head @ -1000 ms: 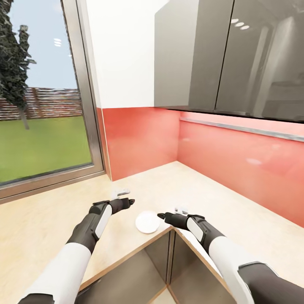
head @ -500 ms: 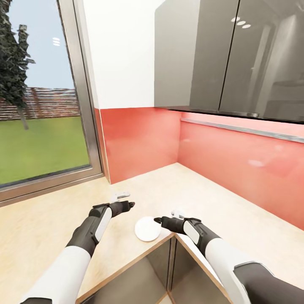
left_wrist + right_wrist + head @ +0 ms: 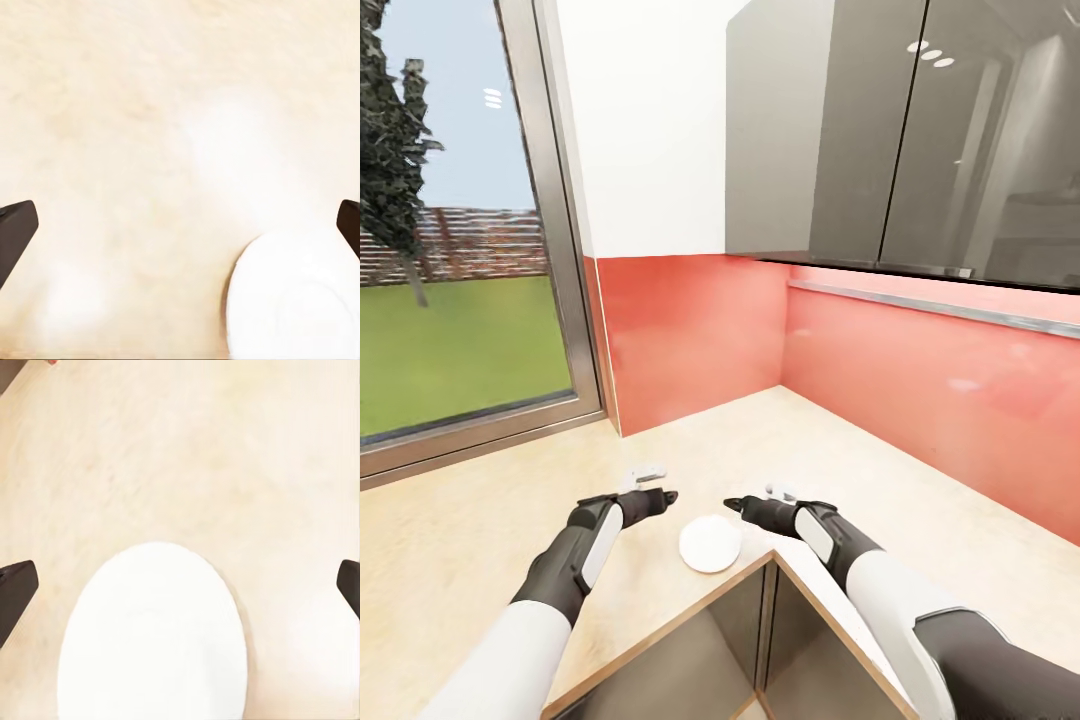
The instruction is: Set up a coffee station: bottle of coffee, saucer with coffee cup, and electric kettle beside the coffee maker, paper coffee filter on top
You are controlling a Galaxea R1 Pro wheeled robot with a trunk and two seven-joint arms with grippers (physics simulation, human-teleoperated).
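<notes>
White saucer point(image 3: 710, 543) on countertop point(image 3: 460, 530) corner between both arms; both fingers spread wide, seemingly empty

saucer point(image 3: 710, 544): smooth matt white, ceramic-looking. counter point(image 3: 460, 540): pale matt stone-like top, wood edge. backsplash point(image 3: 920, 390): glossy red. cabinets point(image 3: 900, 130): glossy grey.

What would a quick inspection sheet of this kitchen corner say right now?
Surface: pale countertop wrapping an inside corner, open cabinet gap below.
Job's things: white saucer lying flat near the counter's inner edge; no cup on it.
Clutter: nothing seen.
Grippers: left gripper and right gripper both open, hovering either side of the saucer, holding nothing.
Cables: nothing seen.
Surroundings: red backsplash, grey wall cabinets, window onto a lawn.
</notes>
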